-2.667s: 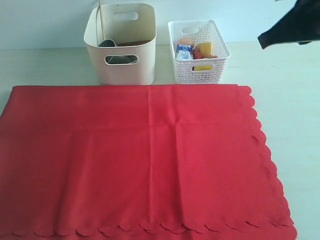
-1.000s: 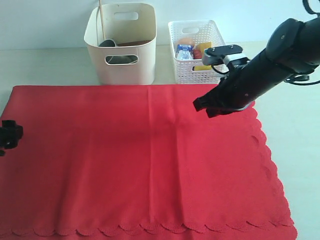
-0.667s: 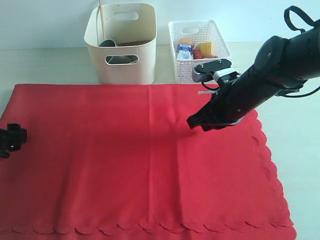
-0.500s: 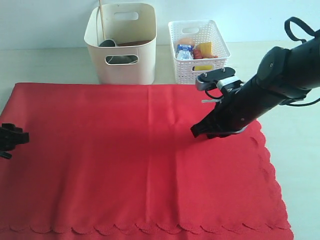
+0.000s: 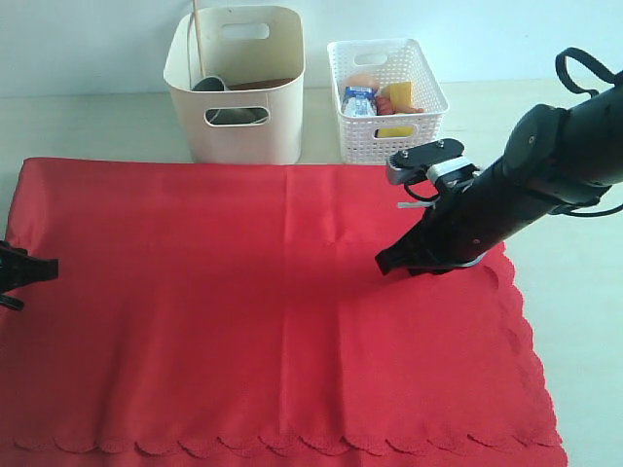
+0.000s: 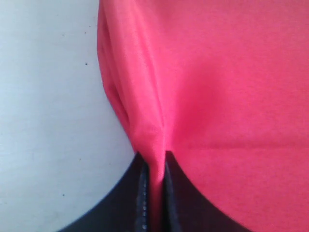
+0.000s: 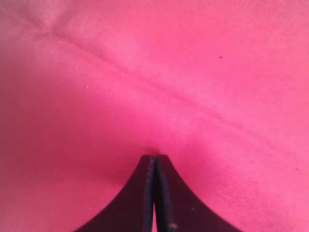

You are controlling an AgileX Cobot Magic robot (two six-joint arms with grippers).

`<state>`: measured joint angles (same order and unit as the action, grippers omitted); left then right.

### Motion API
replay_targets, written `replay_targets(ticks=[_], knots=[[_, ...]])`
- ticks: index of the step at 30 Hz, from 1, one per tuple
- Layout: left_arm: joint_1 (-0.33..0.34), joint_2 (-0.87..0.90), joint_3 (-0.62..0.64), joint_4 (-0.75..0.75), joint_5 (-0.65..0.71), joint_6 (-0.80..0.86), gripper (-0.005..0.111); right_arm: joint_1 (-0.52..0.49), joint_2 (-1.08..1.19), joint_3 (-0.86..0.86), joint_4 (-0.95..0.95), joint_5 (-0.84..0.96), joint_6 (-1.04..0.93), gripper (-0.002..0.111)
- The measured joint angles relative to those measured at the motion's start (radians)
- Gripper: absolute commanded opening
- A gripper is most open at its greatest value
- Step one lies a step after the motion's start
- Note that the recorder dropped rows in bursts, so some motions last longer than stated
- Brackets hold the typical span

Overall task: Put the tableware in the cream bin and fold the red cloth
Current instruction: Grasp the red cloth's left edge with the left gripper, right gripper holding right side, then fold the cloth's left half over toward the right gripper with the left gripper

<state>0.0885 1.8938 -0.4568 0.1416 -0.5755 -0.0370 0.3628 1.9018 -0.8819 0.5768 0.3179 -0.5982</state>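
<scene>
left pincer clamped on red cloth edge, right pincer squeezed together, tip low over the cloth

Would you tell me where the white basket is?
The white basket stands at the back in the exterior view, right of the cream bin, just beyond the red cloth.

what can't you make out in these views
- Exterior view: the wall of the tall cream plastic bin hides most of its contents.
- Exterior view: the picture's left edge cuts off the arm behind the left gripper.
- Right wrist view: the shut right gripper rests on the scalloped red cloth; its jaws hide whether fabric is pinched.
</scene>
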Motion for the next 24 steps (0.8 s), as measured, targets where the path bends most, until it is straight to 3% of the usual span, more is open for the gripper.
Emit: replay_targets(ticks=[6,16,20,24], knots=[[0.000,0.000,0.000,0.000,0.002,0.000,0.000,0.000,0.000,0.000,0.000,0.000,0.002,0.000],[-0.002,-0.185,0.002,0.020,0.203,-0.032,0.000,0.000,0.000,0.000,0.002,-0.002,0.002,0.000],[-0.085,-0.329,0.002,0.035,0.277,-0.057,0.000,0.000,0.000,0.000,0.002,-0.002,0.002,0.000],[-0.283,-0.442,0.002,0.035,0.324,-0.070,0.000,0.000,0.000,0.000,0.002,-0.002,0.002,0.000]])
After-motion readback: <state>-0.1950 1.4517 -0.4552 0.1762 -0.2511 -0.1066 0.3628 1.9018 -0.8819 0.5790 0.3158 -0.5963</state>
